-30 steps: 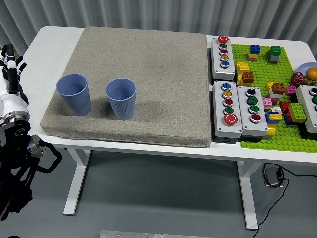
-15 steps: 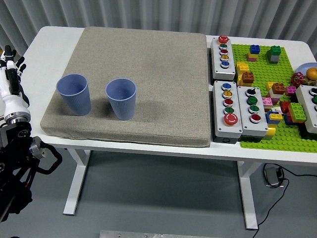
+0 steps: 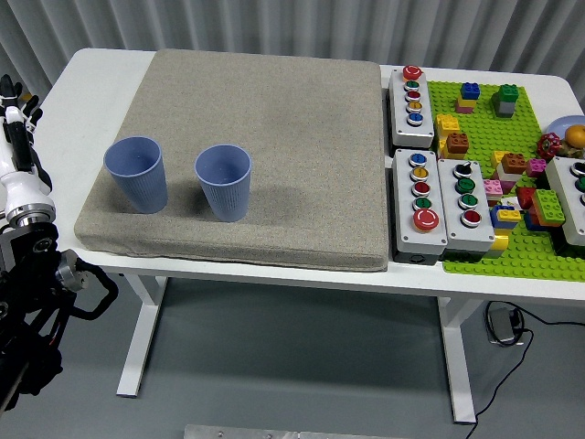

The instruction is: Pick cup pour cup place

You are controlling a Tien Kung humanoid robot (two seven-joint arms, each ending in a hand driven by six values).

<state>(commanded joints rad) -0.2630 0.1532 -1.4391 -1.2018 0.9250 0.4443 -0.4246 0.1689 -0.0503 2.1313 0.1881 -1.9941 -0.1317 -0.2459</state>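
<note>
Two blue ribbed cups stand upright on a grey-beige mat (image 3: 274, 119). The left cup (image 3: 136, 174) is near the mat's left edge and the right cup (image 3: 223, 182) is a short way to its right, the two apart. My left hand (image 3: 16, 114) is at the picture's far left edge, off the table's left side and well left of the left cup, with its fingers spread and holding nothing. The right arm is out of view.
Three grey button boxes (image 3: 411, 94) (image 3: 420, 201) (image 3: 467, 193) lie right of the mat. A green baseplate (image 3: 475, 247) with several loose bricks fills the table's right end, with another button box (image 3: 574, 197) at the edge.
My left hand has drifted slightly up and left along the picture's edge. The cups have not moved.
</note>
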